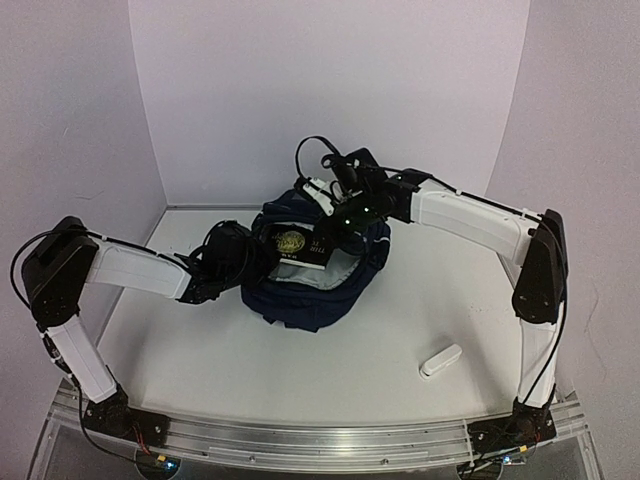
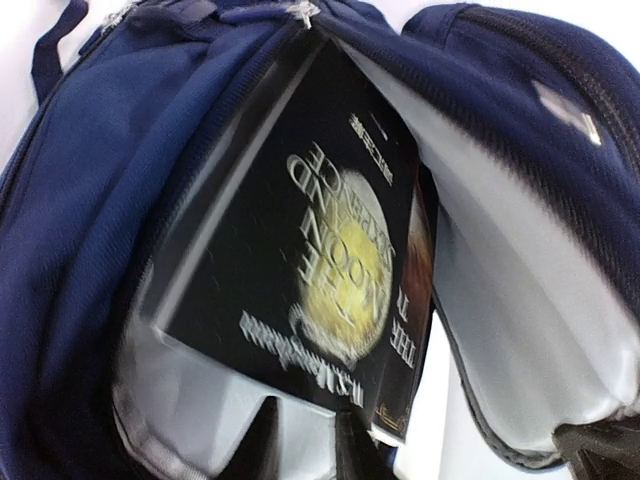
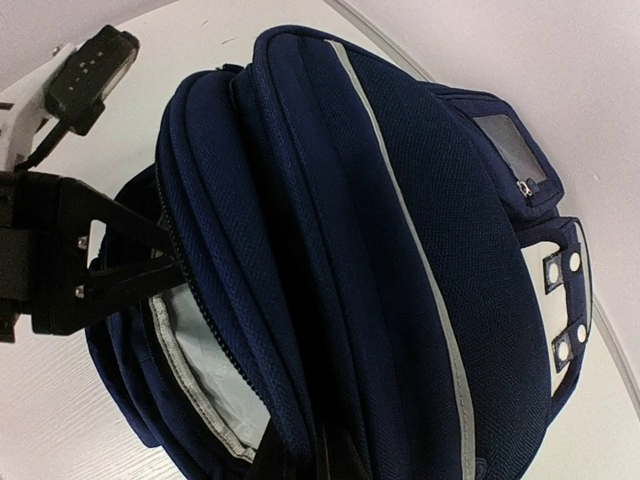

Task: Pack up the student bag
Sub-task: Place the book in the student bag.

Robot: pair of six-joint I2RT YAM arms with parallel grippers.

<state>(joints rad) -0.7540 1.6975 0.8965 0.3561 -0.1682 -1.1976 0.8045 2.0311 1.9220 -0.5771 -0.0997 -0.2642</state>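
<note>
Near edge: both arm bases are sitting on the table (image 1: 300, 385). A small white oblong object (image 1: 440, 360) is lying on the table in front of the right base, well apart from everything else.

Mid-table: the student bag (image 1: 310, 295) is lying in the centre with its main compartment gaping towards the left arm.

The left gripper (image 2: 308, 440) is reaching into that opening from the left. Its two dark fingertips (image 2: 265, 430) are showing just below the lower edge of a black book (image 2: 290, 250). I cannot tell whether they are pinching that edge or standing slightly apart.

The black book, with a yellow moon on its cover, is standing tilted inside the compartment against the pale grey lining (image 2: 520, 300). A second book (image 2: 405, 330) is sitting just beside it, its front cover partly showing.

Far side: the right gripper (image 3: 305, 460) is coming in over the top of the bag with its jaws closed on the fabric at the rim of the opening. In its wrist view the bag's white stripe (image 3: 400, 200) is running across the front panel, with the grey label (image 3: 510, 145) and a white buckle patch (image 3: 560, 300) beyond.
</note>
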